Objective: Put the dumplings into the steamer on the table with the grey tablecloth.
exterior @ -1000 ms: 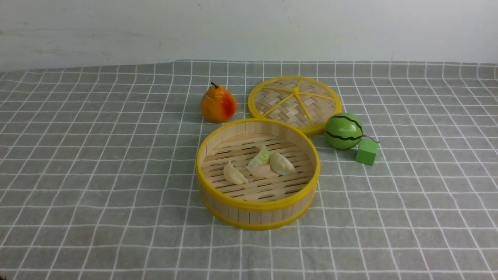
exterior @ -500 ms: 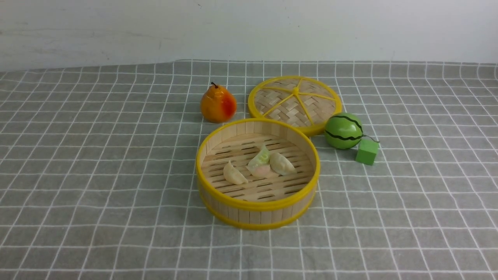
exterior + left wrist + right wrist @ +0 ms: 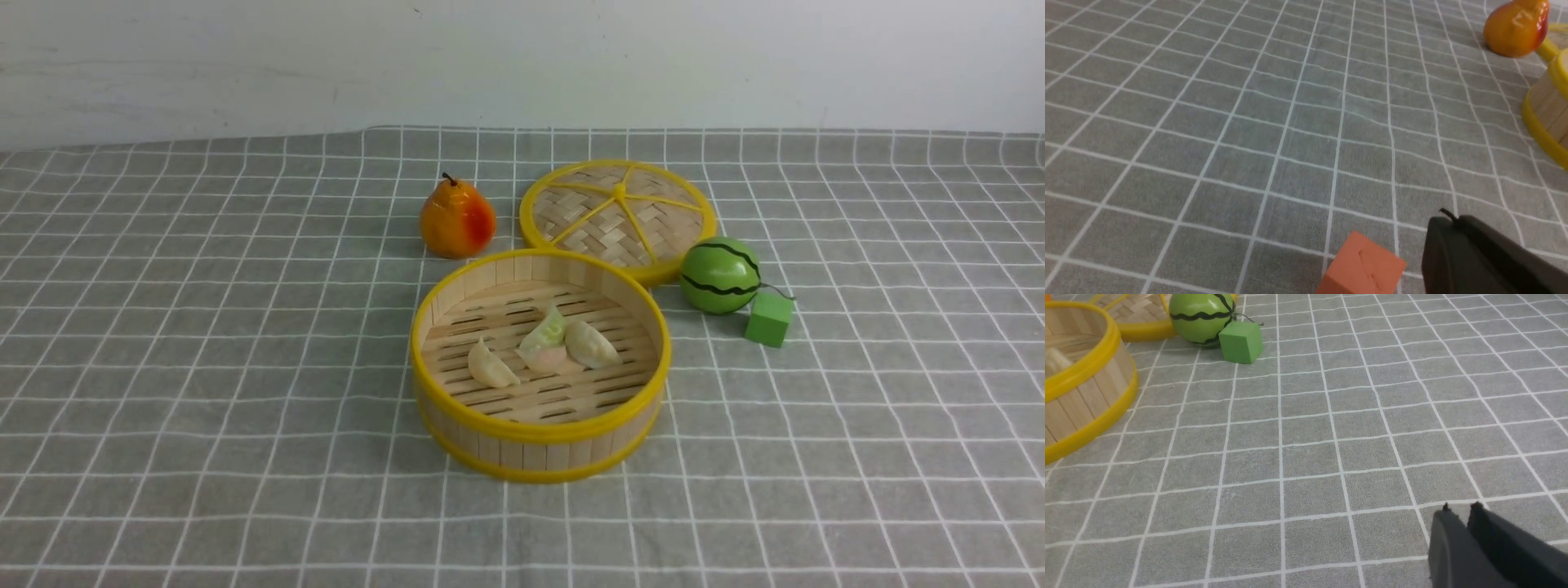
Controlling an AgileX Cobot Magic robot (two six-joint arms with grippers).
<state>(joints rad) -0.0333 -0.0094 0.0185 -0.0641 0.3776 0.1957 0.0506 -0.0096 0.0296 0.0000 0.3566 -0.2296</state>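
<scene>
Four dumplings [image 3: 545, 349] lie inside the steamer [image 3: 540, 441], on its slatted floor: one cream piece to the left, then a pale green one leaning over a pinkish one, and a cream one touching them on the right.

Across the front view, the surface [image 3: 163, 367] wears a grey tablecloth [image 3: 857, 457] ruled in thin white squares, slightly rippled, running back to a plain white wall [image 3: 522, 57]. Its left stretch is bare cloth. Near the middle, a pear [image 3: 457, 219] stands upright just behind the steamer's left rim. Right of the pear, the woven lid [image 3: 618, 214] lies flat, its near edge tucked behind the steamer's back wall. Further right sits a toy watermelon [image 3: 721, 275], beside the lid, with a small green cube [image 3: 769, 318] just in front of it, seemingly joined by a thin cord.

My left gripper [image 3: 1453, 245] hangs low over the cloth beside an orange block [image 3: 1361, 269]; it is shut, holding nothing. My right gripper [image 3: 1459, 522] hovers over bare cloth, its two dark fingers pressed together, holding nothing.
</scene>
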